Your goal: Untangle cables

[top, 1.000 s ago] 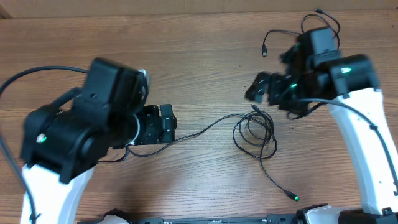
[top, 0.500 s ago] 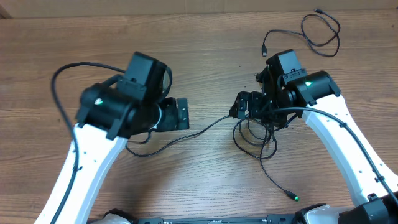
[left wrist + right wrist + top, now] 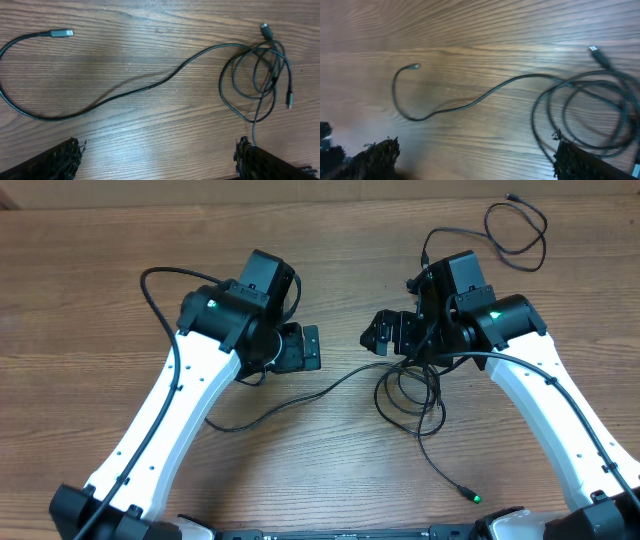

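Over cables (image 3: 150, 86), left end effector (image 3: 312, 348), right end effector (image 3: 376, 338), gaping, empty

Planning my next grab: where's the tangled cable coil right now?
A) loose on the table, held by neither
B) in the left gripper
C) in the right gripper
A: the coil lies flat on the table; left gripper and right gripper both stand open, empty.
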### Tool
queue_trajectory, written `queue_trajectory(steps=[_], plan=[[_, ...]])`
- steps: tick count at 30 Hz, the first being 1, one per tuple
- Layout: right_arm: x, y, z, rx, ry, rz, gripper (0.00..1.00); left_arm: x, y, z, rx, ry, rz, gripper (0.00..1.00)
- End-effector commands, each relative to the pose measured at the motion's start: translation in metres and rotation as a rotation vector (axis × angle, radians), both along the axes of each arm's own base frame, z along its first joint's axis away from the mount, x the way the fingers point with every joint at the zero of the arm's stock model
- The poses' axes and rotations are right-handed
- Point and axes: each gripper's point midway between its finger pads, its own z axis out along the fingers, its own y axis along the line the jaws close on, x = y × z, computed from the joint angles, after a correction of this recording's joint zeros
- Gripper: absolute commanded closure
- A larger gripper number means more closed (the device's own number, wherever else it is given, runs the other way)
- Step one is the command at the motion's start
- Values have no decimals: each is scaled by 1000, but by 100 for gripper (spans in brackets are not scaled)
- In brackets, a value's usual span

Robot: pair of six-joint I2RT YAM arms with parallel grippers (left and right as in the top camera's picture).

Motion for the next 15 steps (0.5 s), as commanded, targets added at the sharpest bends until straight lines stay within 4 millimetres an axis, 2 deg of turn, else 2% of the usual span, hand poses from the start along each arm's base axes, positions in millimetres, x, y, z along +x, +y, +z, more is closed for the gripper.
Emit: queue_trajectory(steps=[1, 7, 15], plan=[[3, -17, -5, -91, -15, -46, 0, 2, 2, -10, 20, 26, 12, 0], [-17, -25, -14, -132, 75, -44, 0, 5, 0, -16, 26, 32, -10, 0], [-22, -16, -12, -79, 96, -20, 0, 5, 1, -18, 31, 39, -9, 0]])
